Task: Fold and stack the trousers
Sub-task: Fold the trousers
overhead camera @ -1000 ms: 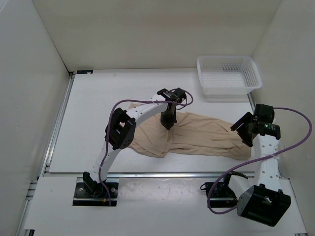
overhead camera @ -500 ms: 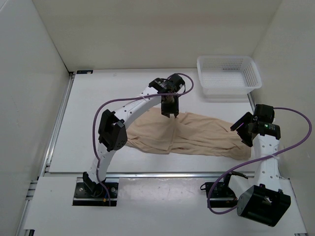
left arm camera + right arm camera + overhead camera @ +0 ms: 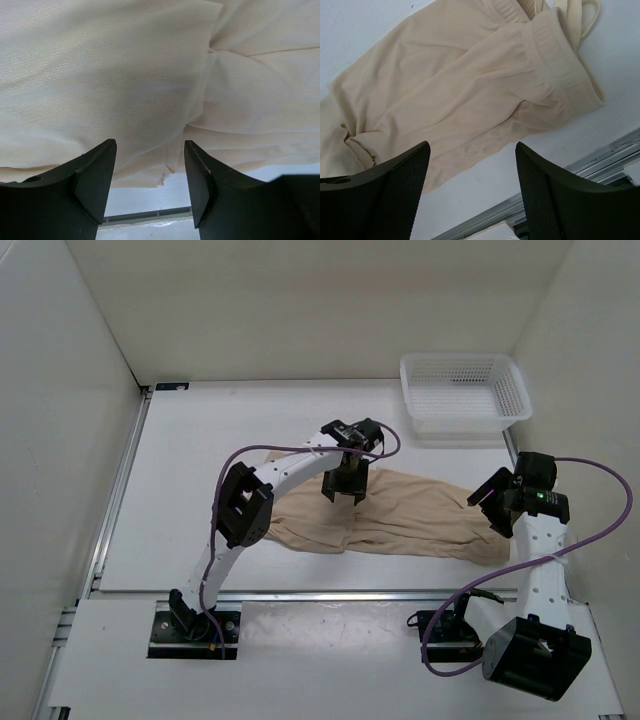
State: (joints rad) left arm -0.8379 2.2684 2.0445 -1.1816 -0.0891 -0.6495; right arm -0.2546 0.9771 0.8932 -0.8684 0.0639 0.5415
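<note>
Hovering over the light beige trousers of thin, wrinkled fabric (image 3: pixel 415 520), both claws stand open and empty.

On the white table (image 3: pixel 200 460) the trousers lie flat in a long crumpled band running from beneath the left arm's elbow to the right arm's wrist, with the elastic waistband (image 3: pixel 560 60) at the right end. The left gripper (image 3: pixel 343 496) points down at the band's middle, its fingers parted about halfway with only cloth showing below them and nothing held. The right gripper (image 3: pixel 490 505) hangs near the waistband, jaws wide and gripping nothing. A white plastic mesh basket (image 3: pixel 465 390) sits in the far right corner, apart from the cloth.
</note>
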